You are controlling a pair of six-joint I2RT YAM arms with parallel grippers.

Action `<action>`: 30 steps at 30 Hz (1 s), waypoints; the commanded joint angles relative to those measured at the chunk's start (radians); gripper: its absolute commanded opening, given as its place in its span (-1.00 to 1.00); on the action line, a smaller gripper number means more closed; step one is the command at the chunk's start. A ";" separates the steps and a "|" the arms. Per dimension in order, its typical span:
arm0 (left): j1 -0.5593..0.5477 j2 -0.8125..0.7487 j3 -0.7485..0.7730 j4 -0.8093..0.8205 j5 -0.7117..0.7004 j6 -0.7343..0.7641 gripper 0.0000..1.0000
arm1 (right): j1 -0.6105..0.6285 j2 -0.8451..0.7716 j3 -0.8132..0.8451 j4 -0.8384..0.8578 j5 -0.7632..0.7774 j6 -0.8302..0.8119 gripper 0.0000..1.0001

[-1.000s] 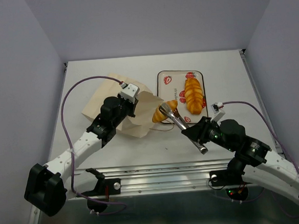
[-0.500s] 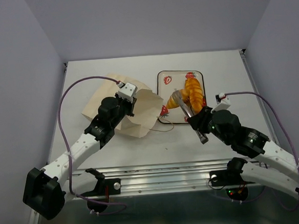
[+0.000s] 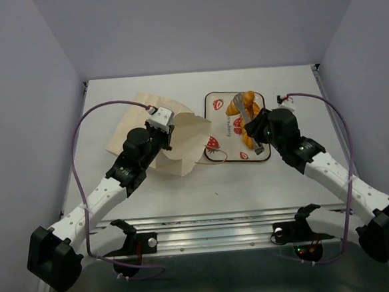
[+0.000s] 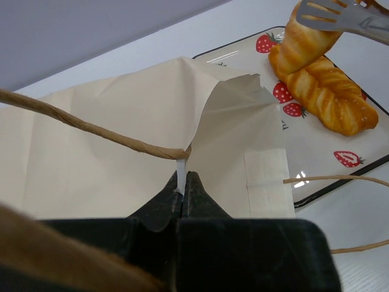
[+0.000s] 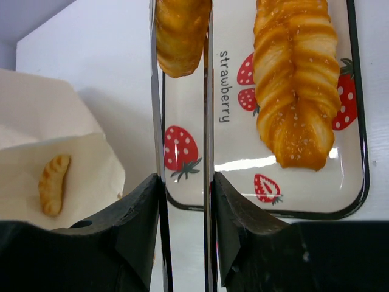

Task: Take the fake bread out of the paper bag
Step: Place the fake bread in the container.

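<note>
The cream paper bag (image 3: 184, 141) lies on its side, its mouth facing the tray. My left gripper (image 3: 169, 136) is shut on the bag's upper mouth edge (image 4: 180, 173) and holds it up. My right gripper (image 3: 259, 129) is shut on metal tongs (image 5: 206, 121). The tongs pinch a golden croissant (image 5: 181, 33) above the tray's back part, also seen in the left wrist view (image 4: 307, 36). The long ridged loaf (image 5: 298, 91) lies on the tray. A small crescent croissant (image 5: 53, 184) lies inside the bag's mouth.
The white strawberry-print tray (image 3: 218, 121) with a black rim sits right of the bag at mid-table. The bag's cord handles (image 3: 215, 156) trail on the table between bag and tray. Grey walls enclose the table on three sides.
My right arm has carried the croissant in the tongs from the bag's mouth rightward and back over the tray. My left gripper has kept its hold on the bag, shifting slightly back.
</note>
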 commanded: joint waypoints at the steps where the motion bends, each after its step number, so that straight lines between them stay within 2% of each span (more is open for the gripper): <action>1: 0.000 -0.036 -0.012 0.049 -0.019 0.002 -1.00 | -0.065 0.110 0.026 0.252 -0.214 -0.026 -0.75; 2: 0.002 -0.038 -0.013 0.054 -0.014 0.003 -1.00 | -0.079 0.137 0.042 0.301 -0.228 -0.028 -0.74; 6: 0.002 -0.035 -0.009 0.037 -0.028 0.005 -1.00 | -0.109 0.257 0.095 0.349 -0.375 -0.047 -0.73; 8: 0.002 -0.039 -0.009 0.037 -0.029 0.008 -1.00 | -0.132 0.302 0.112 0.354 -0.400 -0.060 -0.72; 10: 0.002 -0.045 -0.010 0.037 -0.028 0.011 -1.00 | -0.152 0.324 0.122 0.355 -0.463 -0.069 -0.67; 14: 0.002 -0.053 -0.023 0.040 -0.023 0.020 -1.00 | -0.267 0.372 0.122 0.368 -0.648 -0.115 -0.66; 22: 0.003 -0.056 -0.018 0.028 -0.013 0.043 -1.00 | -0.367 0.480 0.155 0.383 -0.894 -0.205 -0.60; 25: 0.003 -0.071 -0.027 0.026 0.021 0.060 -1.00 | -0.376 0.511 0.174 0.377 -0.920 -0.239 -0.58; 30: 0.005 -0.102 -0.046 -0.012 0.203 0.123 -1.00 | -0.385 0.559 0.214 0.340 -0.914 -0.264 -0.54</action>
